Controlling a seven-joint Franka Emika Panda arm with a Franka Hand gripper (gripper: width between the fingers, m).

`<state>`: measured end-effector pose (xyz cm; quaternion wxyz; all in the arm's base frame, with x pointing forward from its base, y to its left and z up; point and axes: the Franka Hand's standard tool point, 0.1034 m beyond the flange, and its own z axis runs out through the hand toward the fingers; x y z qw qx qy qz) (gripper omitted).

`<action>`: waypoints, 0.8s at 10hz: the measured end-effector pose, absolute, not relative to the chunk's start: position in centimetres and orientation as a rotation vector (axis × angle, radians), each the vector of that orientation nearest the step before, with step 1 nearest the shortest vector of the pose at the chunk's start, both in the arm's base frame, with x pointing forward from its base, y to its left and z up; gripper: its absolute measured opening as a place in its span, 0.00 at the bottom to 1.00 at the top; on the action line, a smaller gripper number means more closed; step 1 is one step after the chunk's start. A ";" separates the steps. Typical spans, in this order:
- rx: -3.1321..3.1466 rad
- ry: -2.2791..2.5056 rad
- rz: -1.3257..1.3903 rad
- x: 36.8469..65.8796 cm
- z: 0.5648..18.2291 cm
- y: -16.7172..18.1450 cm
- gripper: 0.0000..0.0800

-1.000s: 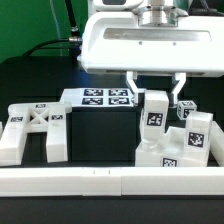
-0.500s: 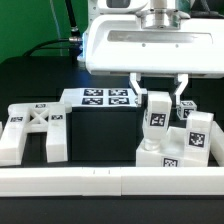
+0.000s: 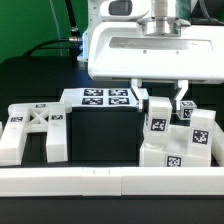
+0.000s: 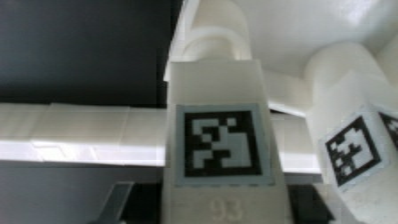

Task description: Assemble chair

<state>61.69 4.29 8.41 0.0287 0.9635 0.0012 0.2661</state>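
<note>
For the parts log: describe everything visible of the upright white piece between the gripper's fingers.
The upright piece is a chunky matte white post, plastic by its look, with one black-and-white tag on the face toward the exterior camera. It stands vertical on the exterior view's right, clamped near its top by the gripper. The wrist view shows its far end flat. Its foot meets the tagged white blocks below; whether it is seated there cannot be told.
</note>
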 end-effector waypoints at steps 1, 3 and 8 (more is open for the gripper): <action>2.956 0.012 0.867 61.9 8.4 4.4 0.36; 2.928 0.022 0.938 62.3 8.4 4.4 0.36; 2.923 0.043 0.940 62.6 8.3 4.5 0.36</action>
